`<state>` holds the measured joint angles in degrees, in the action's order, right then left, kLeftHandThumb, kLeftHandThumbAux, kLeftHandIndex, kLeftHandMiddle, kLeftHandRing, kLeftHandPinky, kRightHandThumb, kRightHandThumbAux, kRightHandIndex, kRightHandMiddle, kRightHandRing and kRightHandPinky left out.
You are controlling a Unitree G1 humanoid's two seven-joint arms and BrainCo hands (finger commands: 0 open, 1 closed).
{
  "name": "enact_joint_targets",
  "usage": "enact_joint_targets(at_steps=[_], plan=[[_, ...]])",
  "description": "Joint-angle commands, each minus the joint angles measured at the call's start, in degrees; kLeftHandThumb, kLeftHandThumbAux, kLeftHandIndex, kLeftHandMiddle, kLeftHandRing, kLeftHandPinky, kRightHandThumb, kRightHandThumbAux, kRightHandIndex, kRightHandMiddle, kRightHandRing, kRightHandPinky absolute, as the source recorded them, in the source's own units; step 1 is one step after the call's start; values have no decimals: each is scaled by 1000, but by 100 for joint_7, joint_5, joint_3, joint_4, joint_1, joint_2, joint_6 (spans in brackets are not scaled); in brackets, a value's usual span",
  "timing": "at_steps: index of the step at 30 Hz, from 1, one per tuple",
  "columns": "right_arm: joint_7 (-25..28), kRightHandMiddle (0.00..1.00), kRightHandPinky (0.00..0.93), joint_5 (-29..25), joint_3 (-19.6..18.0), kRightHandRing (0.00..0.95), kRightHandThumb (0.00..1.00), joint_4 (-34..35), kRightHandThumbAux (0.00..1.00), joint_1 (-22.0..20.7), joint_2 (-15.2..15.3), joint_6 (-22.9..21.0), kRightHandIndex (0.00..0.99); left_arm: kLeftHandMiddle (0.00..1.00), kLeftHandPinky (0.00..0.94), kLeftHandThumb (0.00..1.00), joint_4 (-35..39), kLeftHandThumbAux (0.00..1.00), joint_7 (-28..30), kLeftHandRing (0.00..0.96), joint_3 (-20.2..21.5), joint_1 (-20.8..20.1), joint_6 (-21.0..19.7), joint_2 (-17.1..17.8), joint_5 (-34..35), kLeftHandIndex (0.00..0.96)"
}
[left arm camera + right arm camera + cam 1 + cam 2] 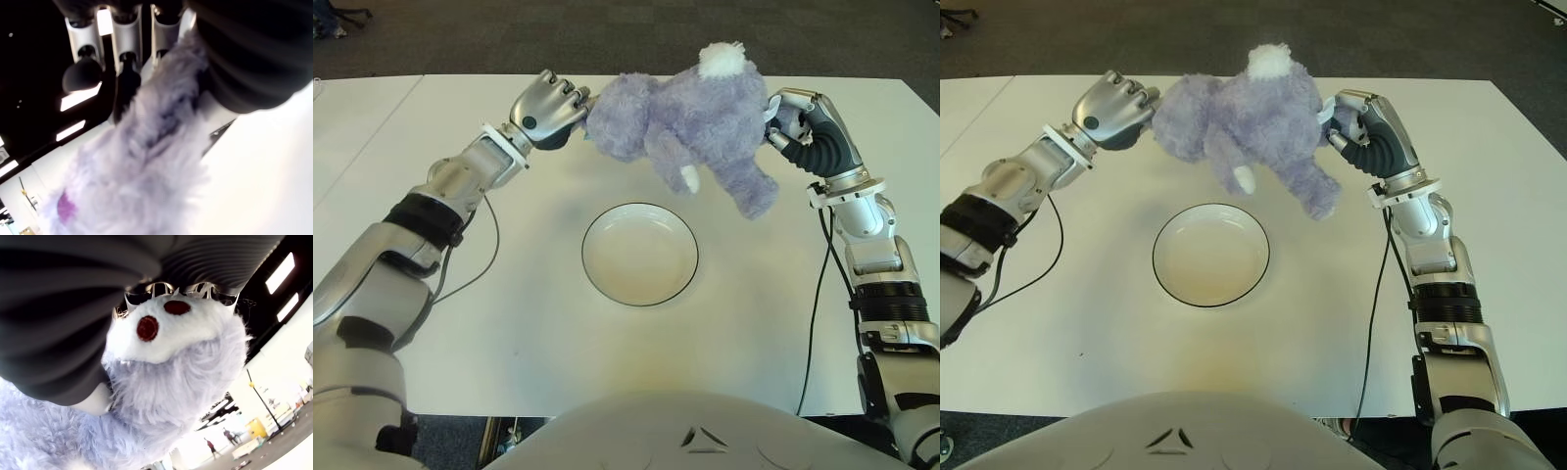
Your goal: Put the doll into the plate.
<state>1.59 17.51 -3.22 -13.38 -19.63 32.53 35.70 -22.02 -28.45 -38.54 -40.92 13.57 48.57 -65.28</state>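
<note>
A fluffy purple doll with a white tuft hangs in the air beyond the far rim of the white plate, held between both hands. My left hand is shut on its left end, and purple fur runs between those fingers in the left wrist view. My right hand grips its right end; the right wrist view shows a white paw with red pads pressed against the palm. One purple leg dangles toward the table to the right of the plate.
The plate holds nothing and sits mid-table on the white tabletop. Black cables trail from both arms across the table. Dark carpet lies beyond the table's far edge.
</note>
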Motion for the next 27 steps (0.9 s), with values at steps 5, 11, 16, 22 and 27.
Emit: enact_joint_targets(at_steps=[5, 11, 16, 22, 27], plan=[[215, 870, 846, -352, -75, 867, 699, -14, 719, 299, -18, 91, 438, 792, 884, 723, 1665, 698, 946, 846, 684, 1306, 313, 751, 223, 425], [295, 864, 849, -424, -104, 864, 700, 58, 717, 440, -50, 21, 438, 779, 864, 718, 1996, 699, 748, 838, 1108, 1990, 223, 717, 122, 424], [339, 865, 852, -451, -142, 863, 701, 138, 717, 556, -45, -23, 438, 772, 864, 716, 2263, 700, 726, 832, 1410, 2357, 257, 728, 105, 424], [455, 865, 852, -560, -197, 864, 702, 261, 716, 802, -39, -111, 439, 767, 860, 714, 2883, 701, 911, 823, 1873, 3029, 441, 943, 284, 426], [456, 869, 859, -484, -183, 871, 701, 275, 716, 989, -70, -73, 438, 764, 849, 713, 3281, 701, 944, 817, 2155, 3575, 477, 877, 305, 431]])
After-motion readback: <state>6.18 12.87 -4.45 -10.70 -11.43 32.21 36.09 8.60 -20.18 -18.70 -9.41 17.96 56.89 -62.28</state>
